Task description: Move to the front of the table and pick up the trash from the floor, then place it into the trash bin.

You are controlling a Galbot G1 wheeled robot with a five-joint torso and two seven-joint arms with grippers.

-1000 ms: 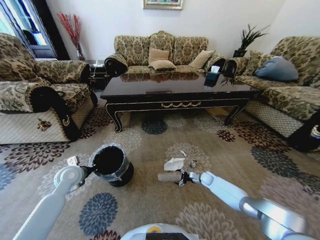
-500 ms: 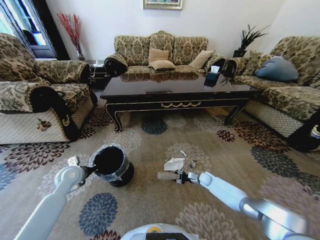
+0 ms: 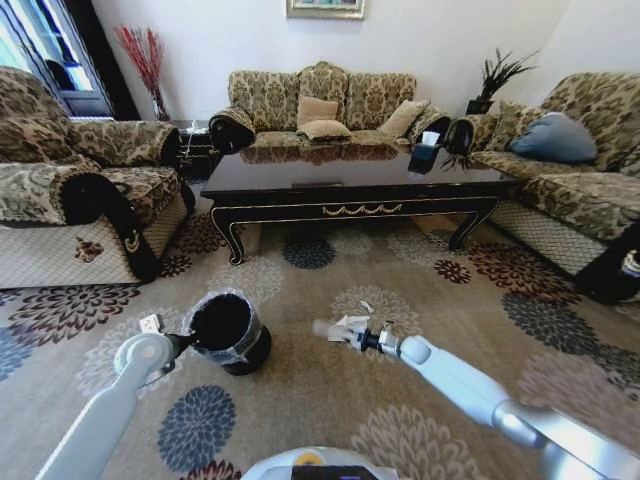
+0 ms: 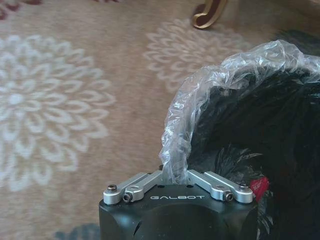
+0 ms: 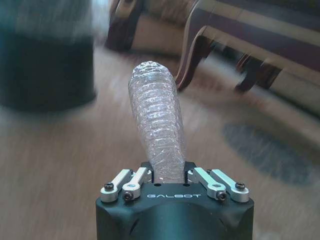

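Black trash bin (image 3: 226,333), rim clamped by the left end effector (image 4: 176,176); right end effector (image 5: 173,172) grips a clear bottle (image 5: 157,129).

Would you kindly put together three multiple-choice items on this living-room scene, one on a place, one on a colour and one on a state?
1. Where does the trash bin stand?
A. on the carpet, in front of the table
B. on the table
C. on the sofa

2. What colour is the bin's body?
A. white
B. black
C. red

3. What is the right gripper doing?
A. hanging open over bare carpet
B. closed on the clear plastic bottle
C. holding a cushion

Answers:
1 A: the head view shows the bin on the floor, nearer the robot than the table.
2 B: it is black under the clear liner, whose rim the left gripper grips.
3 B: the right wrist view shows the bottle's end clamped between the fingers, sticking out over the carpet.
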